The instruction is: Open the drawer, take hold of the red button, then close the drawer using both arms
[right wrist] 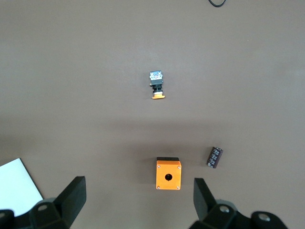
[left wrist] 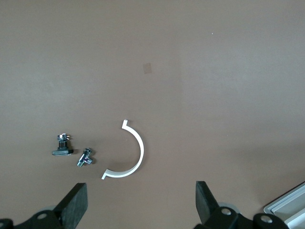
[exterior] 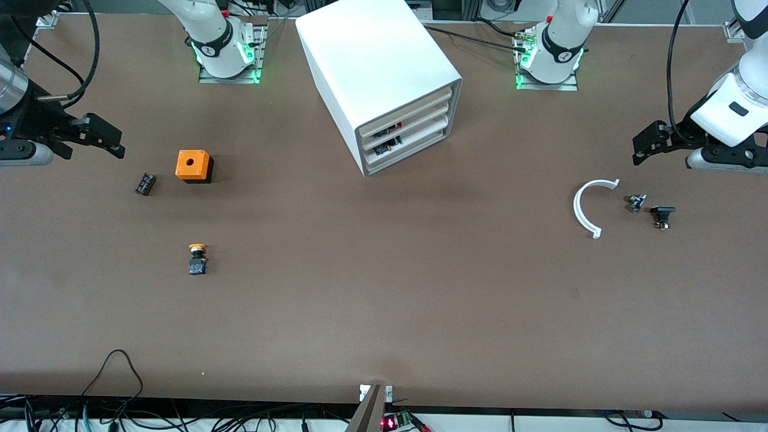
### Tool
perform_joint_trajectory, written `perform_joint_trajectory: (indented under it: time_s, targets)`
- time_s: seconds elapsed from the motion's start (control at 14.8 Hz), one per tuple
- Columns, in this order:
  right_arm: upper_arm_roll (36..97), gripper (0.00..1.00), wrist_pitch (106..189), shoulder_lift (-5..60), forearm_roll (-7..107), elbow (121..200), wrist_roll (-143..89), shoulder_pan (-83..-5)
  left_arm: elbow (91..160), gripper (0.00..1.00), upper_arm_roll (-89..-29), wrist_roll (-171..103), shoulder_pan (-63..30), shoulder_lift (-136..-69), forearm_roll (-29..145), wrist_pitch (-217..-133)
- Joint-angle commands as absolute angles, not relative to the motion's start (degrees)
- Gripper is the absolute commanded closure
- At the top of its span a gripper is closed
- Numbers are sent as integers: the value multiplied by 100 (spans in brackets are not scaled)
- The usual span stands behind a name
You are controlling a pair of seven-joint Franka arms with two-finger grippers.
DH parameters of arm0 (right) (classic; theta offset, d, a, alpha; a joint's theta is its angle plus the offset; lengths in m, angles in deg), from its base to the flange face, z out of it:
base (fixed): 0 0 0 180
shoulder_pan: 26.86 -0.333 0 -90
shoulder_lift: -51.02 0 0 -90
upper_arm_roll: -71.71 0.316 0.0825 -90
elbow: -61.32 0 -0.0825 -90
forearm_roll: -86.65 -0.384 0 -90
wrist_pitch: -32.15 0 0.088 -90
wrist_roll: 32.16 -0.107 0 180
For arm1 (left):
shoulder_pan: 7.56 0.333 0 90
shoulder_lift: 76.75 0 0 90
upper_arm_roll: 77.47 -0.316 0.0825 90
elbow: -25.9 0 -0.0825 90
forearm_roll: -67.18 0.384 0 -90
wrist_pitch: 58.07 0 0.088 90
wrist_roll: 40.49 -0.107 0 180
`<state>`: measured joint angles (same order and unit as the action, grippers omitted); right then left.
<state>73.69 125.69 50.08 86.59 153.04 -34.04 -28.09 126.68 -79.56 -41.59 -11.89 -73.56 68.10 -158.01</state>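
A white cabinet (exterior: 384, 78) is seen mid-table near the robots' bases, its three drawers all shut. The target drawer (exterior: 408, 129) is probably the top one; dark parts show through gaps at two of the drawer fronts. A bit of red, presumably the red button, shows through the gap at the top drawer's front.

The left gripper (exterior: 651, 144) is held above the table at the left arm's end, fingers spread apart and empty, over a white curved clip (exterior: 587, 210) and two small metal fittings (exterior: 636, 202). The right gripper (exterior: 102, 139) is held above the right arm's end, also spread and empty, near an orange cube (exterior: 194, 165), a small dark cylinder (exterior: 144, 183) and an orange-capped button (exterior: 197, 258), which is not the one wanted.

Opening appears to be the step in hand. The cabinet should probably be braced by one gripper while a drawer front is gripped squarely and drawn straight outward, so the cabinet is not dragged.
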Motion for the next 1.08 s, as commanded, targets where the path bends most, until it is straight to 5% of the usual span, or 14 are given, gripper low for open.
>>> perform_joint_trajectory:
  time_s: [0.0, 1.01]
  targets:
    - [7408, 0, 12434, 4935, 8771, 15141, -3436, -2792, 12495, 0, -7950, -4269, -1177, -7447, 6885, -15721]
    - [7426, 0, 12434, 4567, 8683, 15141, -3375, -2801, 12495, 0, -7941, -4269, -1177, -7447, 6885, -15721]
